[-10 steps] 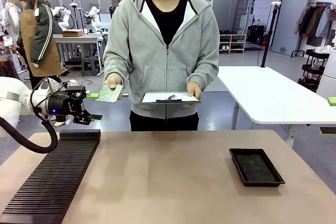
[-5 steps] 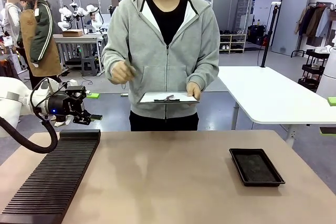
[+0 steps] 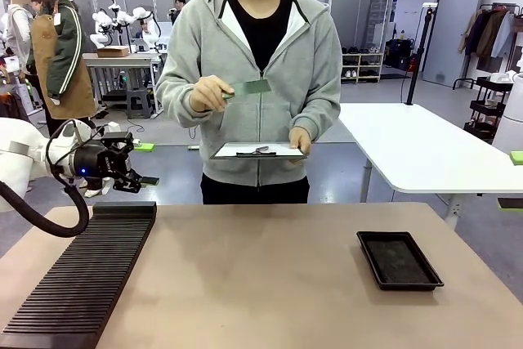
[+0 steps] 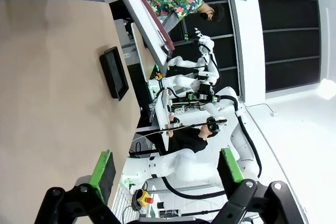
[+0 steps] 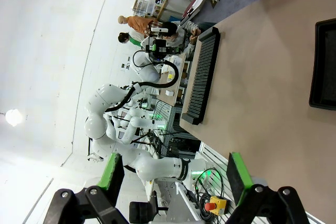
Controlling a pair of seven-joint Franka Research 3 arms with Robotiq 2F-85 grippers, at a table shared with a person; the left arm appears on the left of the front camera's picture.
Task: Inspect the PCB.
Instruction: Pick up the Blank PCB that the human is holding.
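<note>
Holding the PCB up at chest height in the person's hand, above the clipboard. Judging it thin, stiff, light, fragile; favouring an edge pinch. Hovering with left end effector and right end effector spread, empty.

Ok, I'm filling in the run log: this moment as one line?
PCB: in person's hand, above clipboard | left gripper: open | right gripper: open | black tray: on table

PCB: one end hidden by person's hand | black tray: wholly in view
</note>
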